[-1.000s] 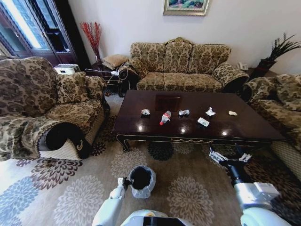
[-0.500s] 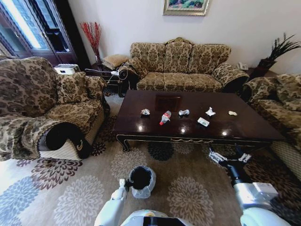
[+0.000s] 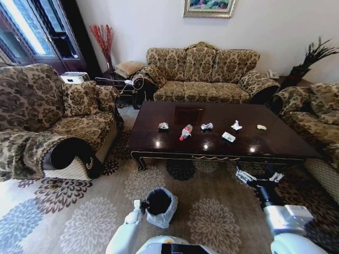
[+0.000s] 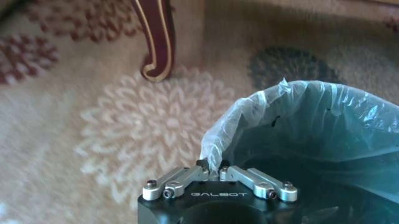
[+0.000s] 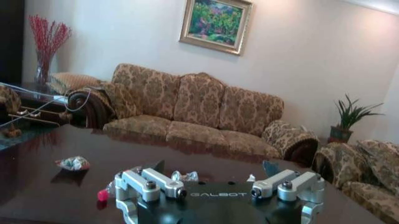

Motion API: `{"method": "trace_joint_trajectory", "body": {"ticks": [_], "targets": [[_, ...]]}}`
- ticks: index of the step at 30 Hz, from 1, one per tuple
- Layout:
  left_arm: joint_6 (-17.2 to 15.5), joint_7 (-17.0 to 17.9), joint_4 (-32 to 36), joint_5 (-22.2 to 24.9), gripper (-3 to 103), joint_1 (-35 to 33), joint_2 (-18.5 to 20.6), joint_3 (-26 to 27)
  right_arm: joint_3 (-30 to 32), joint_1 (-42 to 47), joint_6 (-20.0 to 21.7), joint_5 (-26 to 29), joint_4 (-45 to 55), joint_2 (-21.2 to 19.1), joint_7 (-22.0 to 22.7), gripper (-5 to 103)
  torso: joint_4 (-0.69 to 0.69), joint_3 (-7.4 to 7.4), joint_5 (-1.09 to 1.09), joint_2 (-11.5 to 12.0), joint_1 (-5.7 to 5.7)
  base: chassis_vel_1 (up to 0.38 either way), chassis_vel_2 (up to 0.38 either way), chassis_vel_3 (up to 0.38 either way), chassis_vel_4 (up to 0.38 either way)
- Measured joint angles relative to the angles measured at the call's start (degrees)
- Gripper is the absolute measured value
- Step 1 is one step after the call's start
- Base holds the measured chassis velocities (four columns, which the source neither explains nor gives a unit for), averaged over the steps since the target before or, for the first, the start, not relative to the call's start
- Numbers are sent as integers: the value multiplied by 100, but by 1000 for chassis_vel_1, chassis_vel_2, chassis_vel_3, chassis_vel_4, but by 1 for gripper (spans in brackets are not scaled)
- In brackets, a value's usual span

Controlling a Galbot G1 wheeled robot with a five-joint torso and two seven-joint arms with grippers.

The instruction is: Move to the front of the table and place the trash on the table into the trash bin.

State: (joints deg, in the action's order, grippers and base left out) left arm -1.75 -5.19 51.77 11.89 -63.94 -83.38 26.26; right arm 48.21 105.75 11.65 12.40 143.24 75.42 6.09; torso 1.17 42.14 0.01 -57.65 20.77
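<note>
Left gripper (image 4: pixel 214 173) pinches trash bin (image 3: pixel 159 203) rim, near table (image 3: pixel 159 148).

the head view looks forward and down from high up, over the carpet (image 3: pixel 212 211) to the whole table (image 3: pixel 159 145) and the sofa (image 3: pixel 204 71) well beyond it. the left wrist view sits low and close, facing down over the left gripper (image 4: pixel 215 171) at the trash bin (image 4: pixel 299 130), a table leg (image 4: pixel 156 42) beyond. the right wrist view looks level across the tabletop toward that sofa (image 5: pixel 193 112), past the right gripper (image 5: pixel 218 186). all three share the table.
</note>
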Motion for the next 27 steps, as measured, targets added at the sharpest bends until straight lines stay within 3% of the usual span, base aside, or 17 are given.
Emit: {"method": "trace_joint_trajectory", "body": {"ticks": [4, 6, 7, 9, 10, 13, 14, 16, 17, 19, 20, 23, 27], "targets": [[-62, 19, 1019, -9, 3, -404, 217, 145, -16, -70, 51, 75, 0, -44, 0, 100, 0, 0, -3, 0, 0, 0, 0, 0, 0], [-177, 19, 2063, -33, 3, -827, 459, 312, 6, -155, 132, 224, -1, -136, 2, 100, -1, 0, -1, 0, 0, 0, 0, 0, 0], [-177, 19, 2063, -33, 3, -827, 459, 312, 6, -155, 132, 224, -1, -136, 2, 100, -1, 0, -1, 0, 0, 0, 0, 0, 0], [-359, 19, 2881, -53, 3, -1158, 590, 473, 20, -251, 169, 315, -28, -233, 10, 100, 0, 0, -1, 0, 0, 0, 0, 0, 0], [-359, 19, 2881, -53, 3, -1158, 590, 473, 20, -251, 169, 315, -28, -233, 10, 100, 0, 0, -1, 0, 0, 0, 0, 0, 0], [-860, 60, 4638, 24, 3, -1957, 755, 710, 45, -448, 221, 490, -165, -484, 12, 100, -1, 0, -7, 0, 0, 0, 0, 0, 0], [-860, 60, 4638, 24, 3, -1957, 755, 710, 45, -448, 221, 490, -165, -484, 12, 100, -1, 0, -7, 0, 0, 0, 0, 0, 0], [-1116, 111, 5626, 25, 3, -2472, 792, 978, 73, -548, 258, 596, -235, -604, -7, 100, -2, 0, 1, 0, 0, 0, 0, 0, 0], [-1116, 111, 5626, 25, 3, -2472, 792, 978, 73, -548, 258, 596, -235, -604, -7, 100, -2, 0, 1, 0, 0, 0, 0, 0, 0], [-1366, 133, 6628, 30, 3, -2988, 778, 1360, 124, -722, 299, 771, -313, -722, -62, 100, 1, 0, -2, 0, -1, 0, 0, 0, 0], [-1366, 133, 6628, 30, 3, -2988, 778, 1360, 124, -722, 299, 771, -313, -722, -62, 100, 1, 0, -2, 0, -1, 0, 0, 0, 0], [-1651, 331, 7708, 160, 3, -3247, 749, 1728, 125, -927, 298, 926, -385, -776, -126, 100, 2, 0, 1, 0, -1, 0, 0, 0, 0], [-1711, 610, 8399, 273, 3, -3129, 731, 1830, 101, -999, 236, 1053, -450, -764, -301, 100, -1, 0, 0, 0, 0, 0, 0, 0, 0]]}}
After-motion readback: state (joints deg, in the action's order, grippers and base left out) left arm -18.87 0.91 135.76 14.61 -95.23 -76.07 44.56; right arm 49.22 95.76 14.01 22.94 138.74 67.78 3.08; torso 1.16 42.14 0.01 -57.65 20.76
